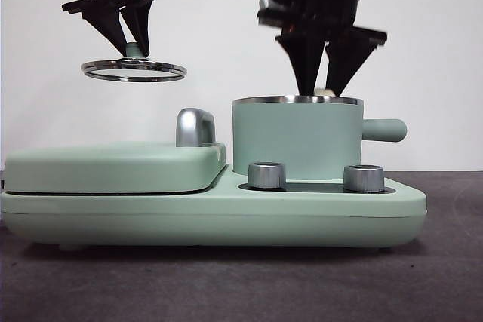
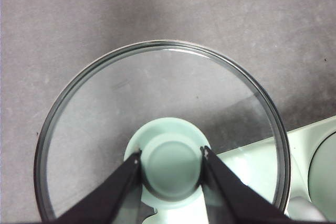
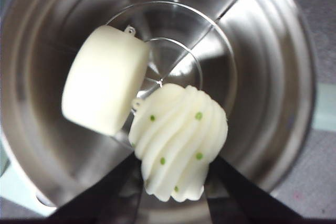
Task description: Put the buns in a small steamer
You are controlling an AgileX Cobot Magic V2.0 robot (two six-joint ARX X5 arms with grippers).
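The small steamer (image 1: 294,141) is a mint-green pot with a steel rim, standing on the right of the appliance. Inside its steel bowl (image 3: 273,77) the smooth cream bun (image 3: 105,87) lies against the wall. My right gripper (image 1: 321,93) reaches down to the rim and is shut on the ridged bun (image 3: 178,140) with green flecks, which hangs well above the pot's floor, higher than the smooth one. Only a white sliver of that bun (image 1: 324,92) shows in the front view. My left gripper (image 1: 134,52) is shut on the green knob (image 2: 171,169) of the glass lid (image 1: 133,70), held high at the left.
The flat mint-green griddle section (image 1: 113,167) with its chrome handle (image 1: 195,126) lies under the raised lid. Two steel dials (image 1: 266,175) (image 1: 363,178) stand in front of the pot. The pot's stubby side handle (image 1: 385,130) sticks out to the right. The dark table (image 1: 226,284) carries the appliance.
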